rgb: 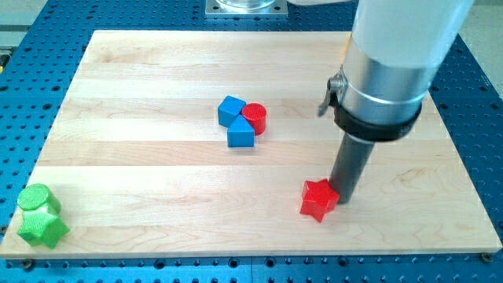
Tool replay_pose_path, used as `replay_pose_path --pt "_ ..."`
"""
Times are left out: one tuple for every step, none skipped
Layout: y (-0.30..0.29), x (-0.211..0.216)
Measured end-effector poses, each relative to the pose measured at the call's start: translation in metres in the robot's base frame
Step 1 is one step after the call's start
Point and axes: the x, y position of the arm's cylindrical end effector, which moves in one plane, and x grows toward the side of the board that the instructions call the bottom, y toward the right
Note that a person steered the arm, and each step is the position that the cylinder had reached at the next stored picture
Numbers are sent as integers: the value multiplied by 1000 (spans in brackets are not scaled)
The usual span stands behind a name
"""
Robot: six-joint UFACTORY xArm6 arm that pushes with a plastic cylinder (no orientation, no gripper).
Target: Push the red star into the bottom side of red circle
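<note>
The red star (317,199) lies on the wooden board at the view's lower right of centre. The red circle (255,118) sits near the board's middle, up and to the left of the star. My tip (343,196) rests on the board just to the right of the red star, touching or almost touching its right edge. The rod rises from there to the big white and silver arm housing (389,71) at the view's top right.
Two blue blocks (230,109) (240,133) touch the red circle on its left and lower left. A green cylinder (36,198) and a green star (42,228) sit at the board's bottom left corner. The board's edge (251,255) runs along the view's bottom.
</note>
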Motion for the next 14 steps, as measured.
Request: replay_pose_path --pt "0 34" --pt "-18 45" --pt "-45 8" --pt "-66 -38" --pt "-87 -34" --pt "-101 16" --pt "-121 17" --pt "-128 -18" --pt "-131 -39" --pt "-125 -55" --pt "-124 -78" --pt "-123 -79" --pt "-123 -68" --pt "-118 -52"
